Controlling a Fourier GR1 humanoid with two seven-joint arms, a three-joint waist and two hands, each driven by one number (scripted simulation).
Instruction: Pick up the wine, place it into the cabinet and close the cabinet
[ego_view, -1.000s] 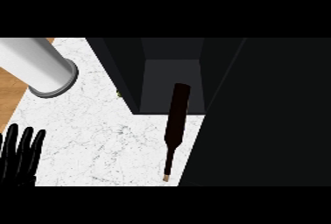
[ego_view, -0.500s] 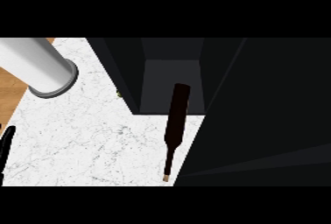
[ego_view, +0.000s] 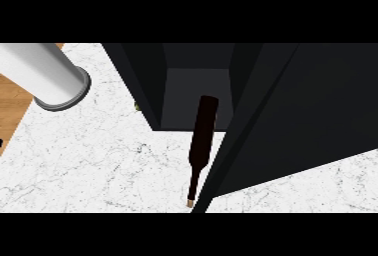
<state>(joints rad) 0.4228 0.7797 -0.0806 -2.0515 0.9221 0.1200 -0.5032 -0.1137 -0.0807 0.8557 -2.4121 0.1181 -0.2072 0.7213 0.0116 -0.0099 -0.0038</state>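
Observation:
The wine bottle (ego_view: 201, 145) is dark and slim. Its wide end is at the mouth of the open black cabinet (ego_view: 196, 90), and its thin neck with a tan tip points toward the view's lower edge. The cabinet's dark door (ego_view: 295, 115) fills the right side, its edge close beside the bottle's neck. Only a tiny dark sliver of my left hand (ego_view: 1, 143) shows at the left edge. My right hand shows nowhere.
A white cylinder with a grey rim (ego_view: 44, 75) lies at the upper left, over the edge of the white marble counter (ego_view: 96, 165). Wooden floor (ego_view: 13, 105) shows beyond the counter's left edge. Bare counter (ego_view: 325, 185) shows below the door.
My left hand has withdrawn leftward, almost out of view. The dark door has shifted, uncovering more counter at the lower right. The bottle has not moved.

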